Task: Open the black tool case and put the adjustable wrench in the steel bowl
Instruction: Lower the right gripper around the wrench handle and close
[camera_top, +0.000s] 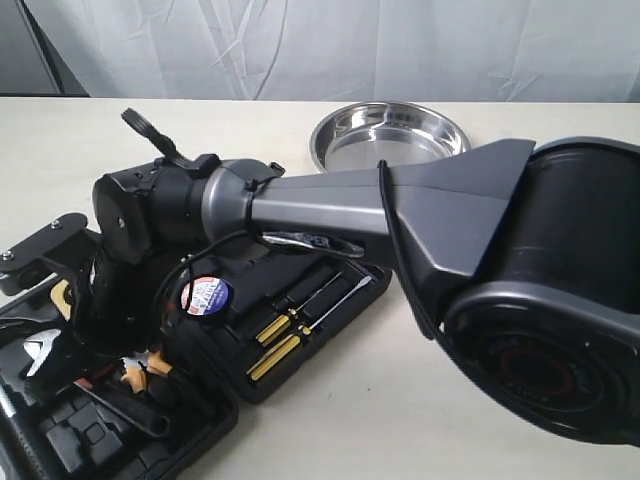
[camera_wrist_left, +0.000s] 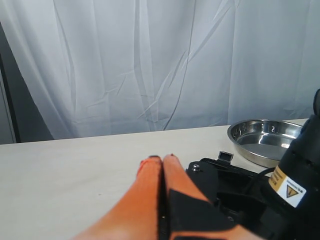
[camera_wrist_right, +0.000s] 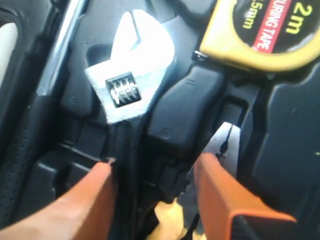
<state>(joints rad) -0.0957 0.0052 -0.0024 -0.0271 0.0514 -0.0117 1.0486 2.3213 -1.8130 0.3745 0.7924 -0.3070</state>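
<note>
right gripper (camera_wrist_right: 156, 187) hovering half open, gripping nothing. adjustable wrench (camera_wrist_right: 131, 95) lying right under it in black tool case (camera_wrist_right: 285, 140), handle running between fingers (camera_wrist_right: 95, 200), crowding one side.

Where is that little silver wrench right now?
The adjustable wrench lies in the open black tool case at the exterior view's lower left, beside the yellow tape measure, its handle between the fingers of the open right gripper.
</note>
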